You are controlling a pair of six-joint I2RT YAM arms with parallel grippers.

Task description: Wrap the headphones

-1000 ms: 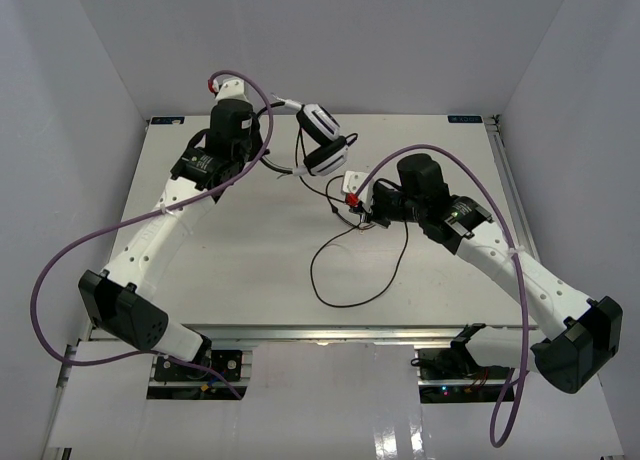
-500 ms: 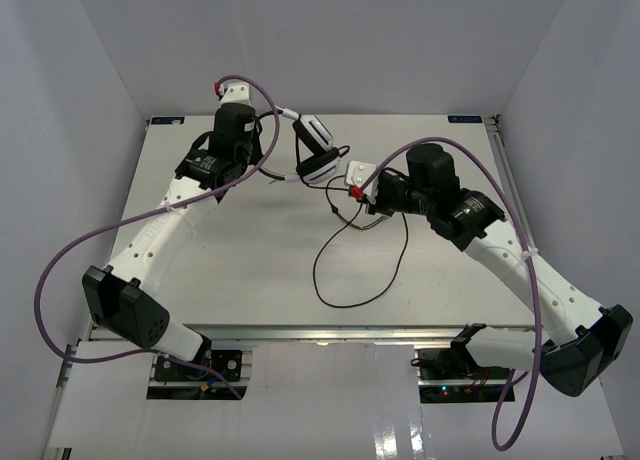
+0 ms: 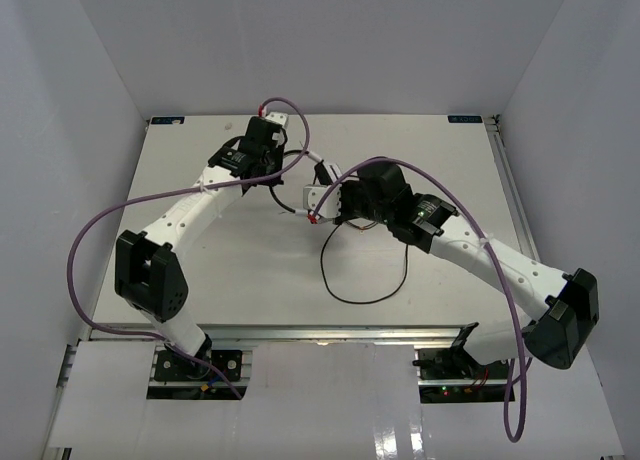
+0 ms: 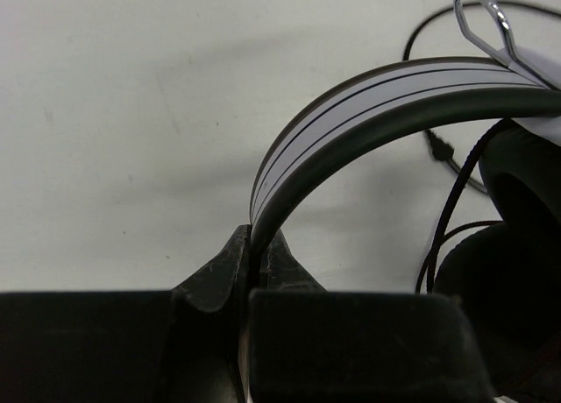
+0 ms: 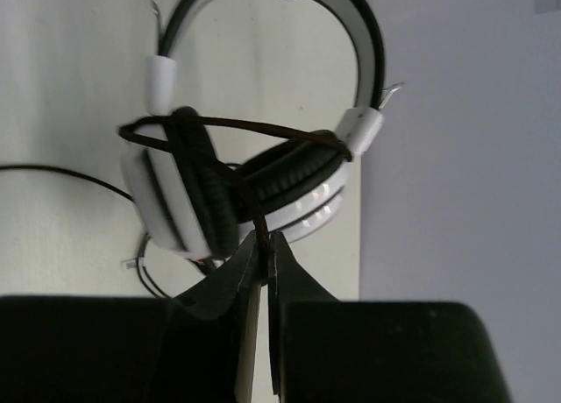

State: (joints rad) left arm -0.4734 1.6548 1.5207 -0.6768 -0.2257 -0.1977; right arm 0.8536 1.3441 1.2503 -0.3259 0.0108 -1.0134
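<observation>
The headphones (image 5: 254,184) hang between my two grippers above the middle of the table (image 3: 200,270); in the top view part of the headband and an ear cup show between the arms. My left gripper (image 4: 254,238) is shut on the white-and-black headband (image 4: 368,96). My right gripper (image 5: 266,238) is shut on the thin dark cord (image 5: 254,127), which runs across both black ear cups. In the top view, left gripper (image 3: 290,165) and right gripper (image 3: 318,202) sit close together. The rest of the cord lies in a loose loop (image 3: 360,300) on the table.
Thick purple robot cables (image 3: 110,215) arc over both arms. White walls close in the table at the back and sides. A metal rail (image 3: 510,195) runs along the table's right edge.
</observation>
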